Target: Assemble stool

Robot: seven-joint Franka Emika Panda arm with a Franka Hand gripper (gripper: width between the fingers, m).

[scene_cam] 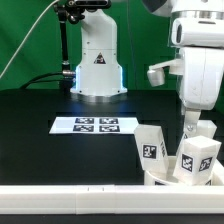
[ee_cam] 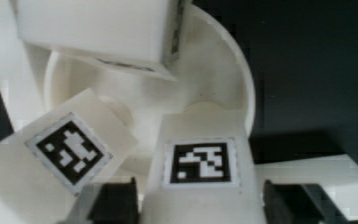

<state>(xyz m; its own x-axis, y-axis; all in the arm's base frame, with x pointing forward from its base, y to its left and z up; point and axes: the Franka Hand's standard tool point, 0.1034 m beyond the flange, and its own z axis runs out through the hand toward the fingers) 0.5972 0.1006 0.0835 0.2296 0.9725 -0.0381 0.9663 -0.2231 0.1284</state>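
The round white seat [scene_cam: 158,178] lies at the exterior view's lower right, and several white tagged legs stand in it. One leg [scene_cam: 152,147] leans at its left side. My gripper [scene_cam: 190,128] comes down from above onto the middle leg [scene_cam: 197,157]. In the wrist view this leg [ee_cam: 202,160] fills the space between my two dark fingers [ee_cam: 114,200], and both fingers lie against its sides. Another tagged leg [ee_cam: 60,150] leans beside it and a third [ee_cam: 96,35] lies further along. The seat's curved rim [ee_cam: 224,75] runs behind them.
The marker board [scene_cam: 97,125] lies on the black table in the middle. The robot base [scene_cam: 96,60] stands behind it. A long white rail [scene_cam: 70,200] runs along the front edge, close to the seat.
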